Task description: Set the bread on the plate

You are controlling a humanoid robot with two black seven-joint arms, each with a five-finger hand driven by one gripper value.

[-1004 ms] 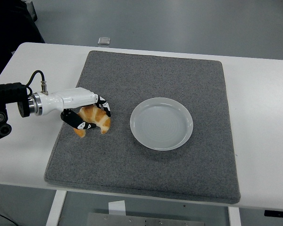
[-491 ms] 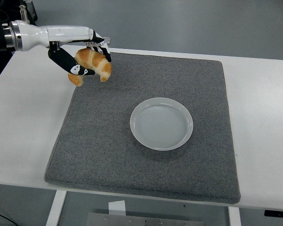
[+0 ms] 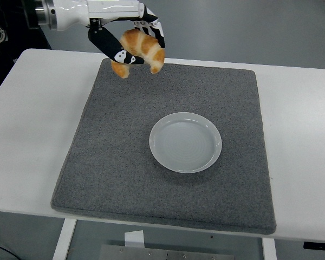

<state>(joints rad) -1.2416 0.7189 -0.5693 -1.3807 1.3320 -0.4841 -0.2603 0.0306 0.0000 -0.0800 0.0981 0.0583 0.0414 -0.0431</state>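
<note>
My left hand is shut on a golden croissant and holds it high in the air, over the far left part of the grey mat. The white arm comes in from the top left. An empty white plate sits on the mat right of centre, well below and to the right of the croissant. The right arm is out of view.
The grey mat covers most of the white table. A small grey object lies on the floor beyond the table's far edge, mostly hidden behind the hand.
The left hand lifted the croissant off the mat's left side, raised it high, and has moved it to the right toward the plate's side.
</note>
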